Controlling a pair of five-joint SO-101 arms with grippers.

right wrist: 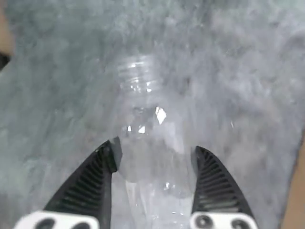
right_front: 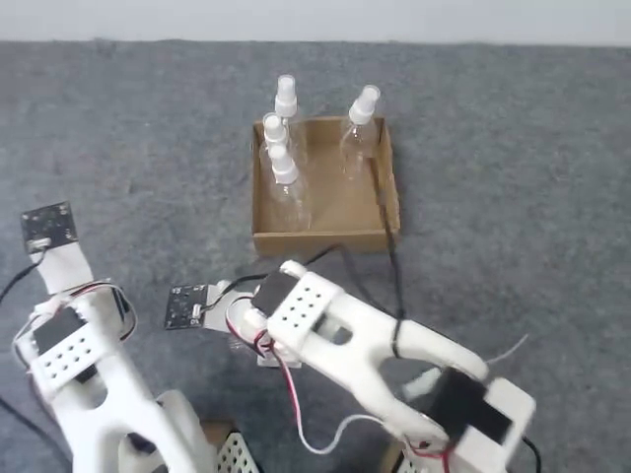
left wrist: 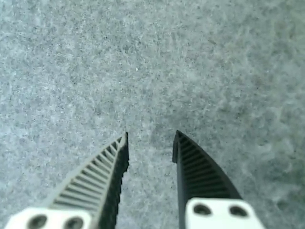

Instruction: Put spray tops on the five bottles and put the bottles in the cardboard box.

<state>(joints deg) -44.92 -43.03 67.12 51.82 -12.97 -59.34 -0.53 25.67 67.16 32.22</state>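
Left arm [right_front: 74, 365] sits at the near left edge, folded upright, with its wrist camera board [right_front: 47, 227] tipped toward the far side. Left gripper [left wrist: 150, 136] points down at bare carpet, fingers [left wrist: 112, 167] spread apart with a clear gap and nothing between them.

Right arm [right_front: 345, 335] comes in from the near right and stretches across to the centre-left, forearm low and slanted. Its wrist board [right_front: 187, 305] is just above the carpet. Right gripper [right wrist: 155, 151] is down at the carpet, fingers [right wrist: 102, 176] set one on each side of an uncapped clear bottle [right wrist: 152, 138] and pressed against its body. The bottle's threaded neck [right wrist: 138, 71] is bare and points away from the gripper. In the high view the bottle is mostly hidden under the arm.

Cardboard box [right_front: 389, 182] stands farther back, about at the centre, well apart from both grippers, open top up. Three spray-topped bottles [right_front: 283, 168] stand upright along its left side, close together. A fourth topped bottle [right_front: 361, 118] stands at the far right corner. A black cable [right_front: 392, 261] runs from the right arm up past the box's right wall.

The surface is grey carpet [right_front: 513, 148] all round. A pale wall strip [right_front: 315, 20] runs along the far edge.
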